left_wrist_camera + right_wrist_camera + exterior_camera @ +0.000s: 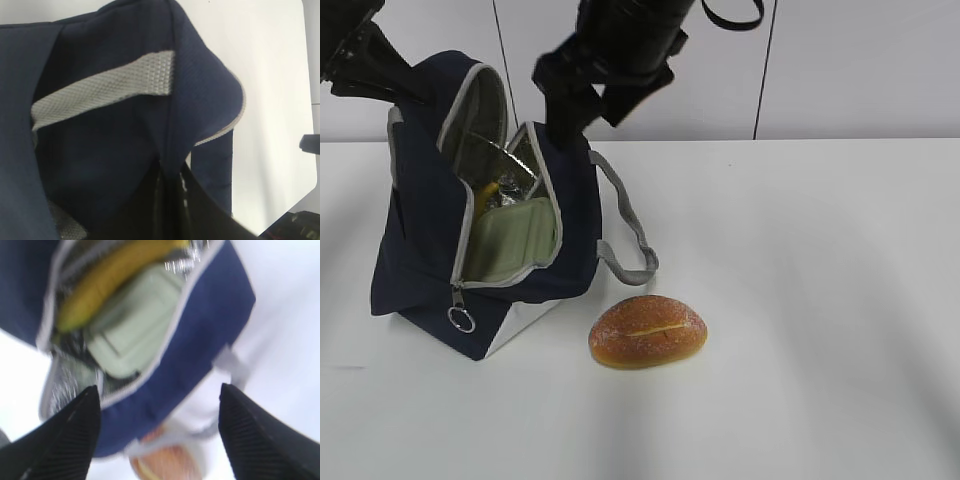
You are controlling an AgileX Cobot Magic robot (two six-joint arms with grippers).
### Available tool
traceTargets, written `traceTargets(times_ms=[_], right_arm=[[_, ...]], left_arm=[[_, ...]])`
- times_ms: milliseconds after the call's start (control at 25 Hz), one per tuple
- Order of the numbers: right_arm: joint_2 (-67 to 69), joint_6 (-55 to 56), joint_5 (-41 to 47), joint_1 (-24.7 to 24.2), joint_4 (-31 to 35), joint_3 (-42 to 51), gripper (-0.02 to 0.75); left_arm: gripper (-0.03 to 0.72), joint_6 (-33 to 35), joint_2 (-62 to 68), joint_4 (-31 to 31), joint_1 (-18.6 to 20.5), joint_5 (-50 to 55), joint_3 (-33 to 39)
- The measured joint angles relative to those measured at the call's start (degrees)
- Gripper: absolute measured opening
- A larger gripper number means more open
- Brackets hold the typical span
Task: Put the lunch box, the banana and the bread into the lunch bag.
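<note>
The navy lunch bag (pixel 420 250) stands open at the left of the table. The lunch box (pixel 515 240) with its sage-green lid lies inside, and the banana (pixel 488 195) shows behind it. The bread (pixel 648 333) lies on the table to the right of the bag. My left gripper (pixel 388 88) is shut on the bag's upper rear fabric (pixel 125 140) and holds it up; its dark fingers (pixel 200 210) pinch the cloth. My right gripper (pixel 590 112) is open and empty above the bag's mouth. Its view shows the banana (pixel 107 282), the lunch box (pixel 135 327), the bag (pixel 200 330) and the blurred bread (pixel 170 462).
A grey webbing handle (pixel 630 240) loops out from the bag's right side toward the bread. The ring zipper pull (pixel 461 318) hangs at the bag's front. The white table (pixel 820 300) runs to a white wall behind.
</note>
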Motion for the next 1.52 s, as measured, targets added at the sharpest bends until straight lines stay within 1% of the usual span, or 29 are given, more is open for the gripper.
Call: traceTargets(times_ms=[80, 200, 400, 480, 560, 640, 840, 1120, 1240, 1520], right_arm=[[-3.31, -0.61, 0.00, 0.00, -0.92, 6.78, 0.561], [-9.61, -2.56, -0.12, 0.00, -1.32, 20.09, 0.542], [-21.70, -9.56, -9.63, 0.00, 0.49, 41.06, 0.535], [-24.18, -12.12, -12.31, 0.00, 0.75, 46.79, 0.535], [-24.98, -13.17, -13.51, 0.00, 0.85, 49.91, 0.535], [-25.01, -14.46, -15.20, 0.00, 1.99, 52.12, 0.535], [-25.01, -19.83, -24.04, 0.00, 7.85, 56.98, 0.535], [-23.30, -22.76, -32.85, 0.00, 8.11, 57.52, 0.535], [-22.14, -24.36, -33.96, 0.00, 8.11, 57.52, 0.535], [-16.06, -32.19, -33.49, 0.00, 8.34, 57.52, 0.535]], left_arm=[[-0.016, 0.00, 0.00, 0.00, 0.00, 0.00, 0.00], [-0.016, 0.00, 0.00, 0.00, 0.00, 0.00, 0.00], [-0.016, 0.00, 0.00, 0.00, 0.00, 0.00, 0.00], [-0.016, 0.00, 0.00, 0.00, 0.00, 0.00, 0.00], [-0.016, 0.00, 0.00, 0.00, 0.00, 0.00, 0.00], [-0.016, 0.00, 0.00, 0.00, 0.00, 0.00, 0.00], [-0.016, 0.00, 0.00, 0.00, 0.00, 0.00, 0.00], [-0.016, 0.00, 0.00, 0.00, 0.00, 0.00, 0.00], [-0.016, 0.00, 0.00, 0.00, 0.00, 0.00, 0.00], [-0.016, 0.46, 0.00, 0.00, 0.00, 0.00, 0.00]])
